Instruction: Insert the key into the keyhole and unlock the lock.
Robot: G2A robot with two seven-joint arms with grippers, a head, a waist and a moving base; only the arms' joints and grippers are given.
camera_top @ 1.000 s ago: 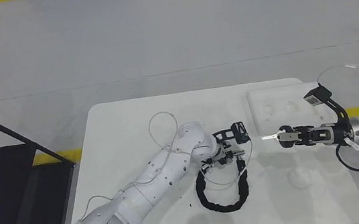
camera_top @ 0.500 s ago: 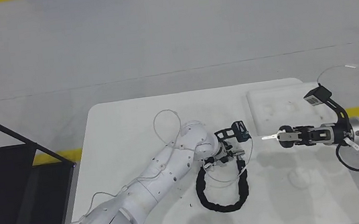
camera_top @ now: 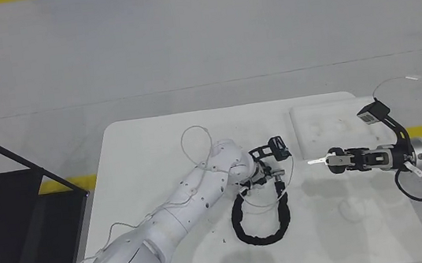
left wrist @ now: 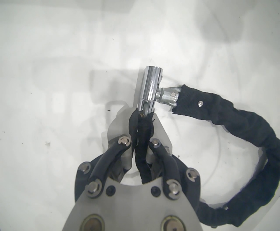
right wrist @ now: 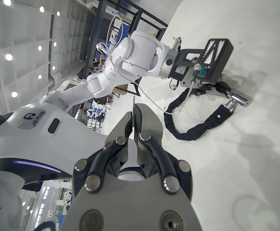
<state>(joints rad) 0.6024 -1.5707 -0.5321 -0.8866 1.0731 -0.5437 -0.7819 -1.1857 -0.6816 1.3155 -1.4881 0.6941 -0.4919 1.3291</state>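
So the left gripper is pinching the black fabric-covered chain right behind the chrome lock cylinder; its fingers are squeezed in on the sleeve from both sides, and the cylinder sticks straight out past the tips. The chain's other end plugs into the side of the cylinder with a little chrome pin; from there the chain runs round in a loop and lies on the table, sagging toward the near edge. All of that sits about mid-table; can't tell whether the cylinder is resting on the surface or lifted a touch.

The right gripper is over toward the right edge, fingers pressed together on the key; in the top view the key's blade pokes out of the tips and points at the lock cylinder. Key tip and cylinder are near each other but clearly apart, with bare table between them; the keyhole end itself isn't something I can make out.

One other bit: a white pad with shallow round dents sits at the far edge near the right corner, just beyond the key.
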